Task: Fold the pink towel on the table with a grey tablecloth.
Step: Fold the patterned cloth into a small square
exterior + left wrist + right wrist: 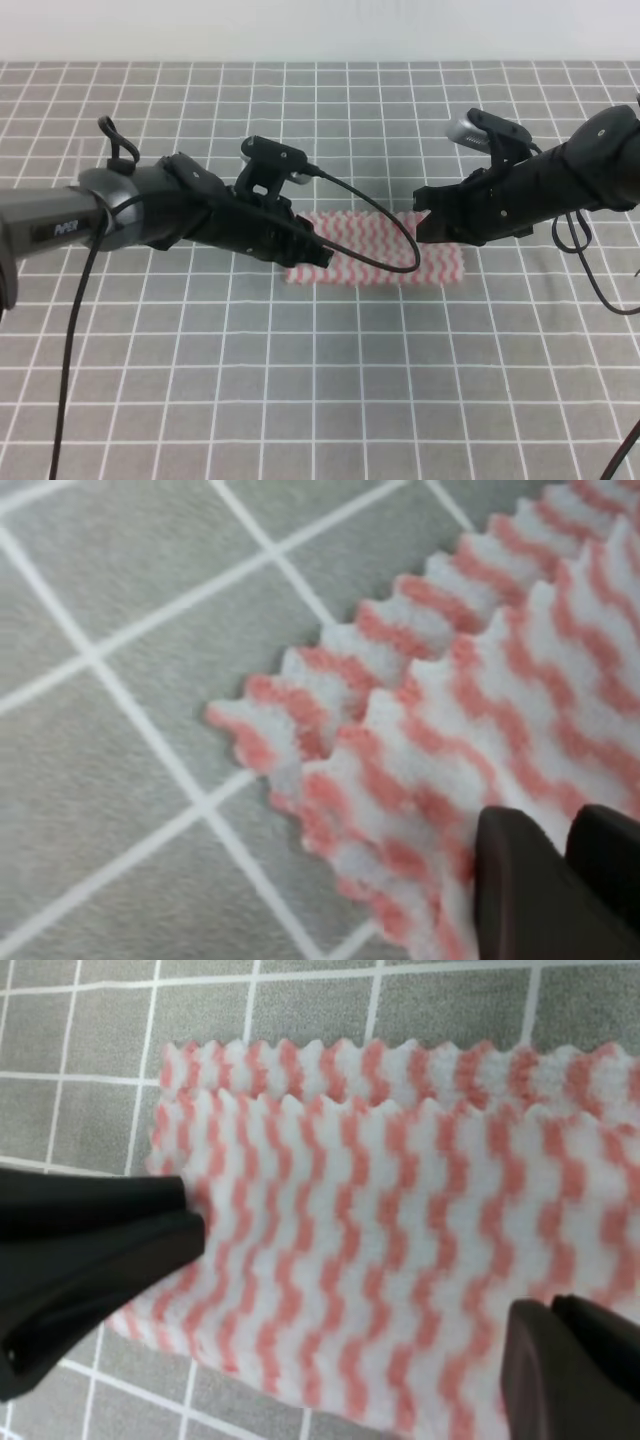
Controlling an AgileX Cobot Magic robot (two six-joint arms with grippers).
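In the exterior high view, the pink towel (385, 250) lies near the middle of the frame on the surface with a grey tablecloth (320, 380). It looks like a long strip, lying left to right. The left gripper (312, 255) comes from the left edge and its tip is at the left end of the towel. The right gripper (432, 228) comes from the right edge and its tip is at the upper right part of the towel. From this view I cannot tell how the jaws of either gripper stand. A black cable (385, 225) hangs in a curve from the left arm across the towel.

In the left wrist view, the towel (450, 700) fills the right half of the frame and shows two layers, the upper one set a little back from the lower one. The grey cloth (120, 680) fills the left half. Two dark fingers (520, 890) of the left gripper are in the lower right corner, pressed close together on the edge of the towel.

In the right wrist view, the towel (400, 1210) covers most of the frame, again with two layers visible along the top. One dark finger (90, 1260) of the right gripper is at the left edge of the frame and the other in the lower right corner; they are far apart, so this gripper stands wide open over the towel.
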